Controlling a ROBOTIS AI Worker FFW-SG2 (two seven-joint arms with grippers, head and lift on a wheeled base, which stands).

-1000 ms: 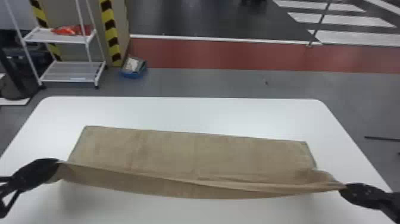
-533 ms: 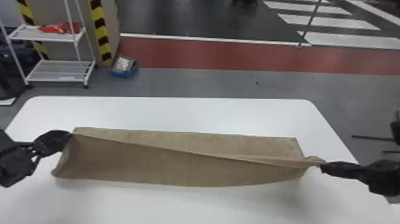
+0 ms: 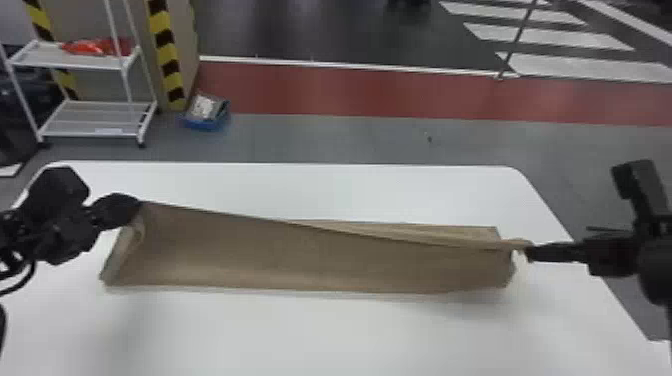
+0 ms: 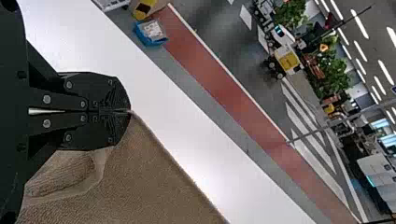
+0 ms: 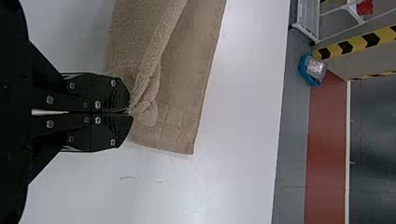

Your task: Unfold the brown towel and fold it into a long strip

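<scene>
Brown towel [image 3: 300,257] on the table [image 3: 325,332], between its left and right edges, long axis roughly along the far edge. Near side lies as a long fold; upper layer lifted at both ends.

Left hand [image 3: 138,204]: fingers closed on the left corner of the held edge [image 3: 225,216], cloth pulled smooth there. Right hand [image 3: 530,251]: fingers closed on the right corner, cloth bunched at the tips.

Key relation: the held edge slants. Left end lies nearer the table's far edge; right end falls short, a wedge of under layer [image 3: 430,232] showing beyond it. The right hand therefore looks to have more way to make toward the far edge, by my reading, to bring the two edges level.

Step in hand judged to be a lengthwise fold, well along. Next: square up, lower together, let go. Risk: a skewed strip, or a lump at the right corner.
</scene>
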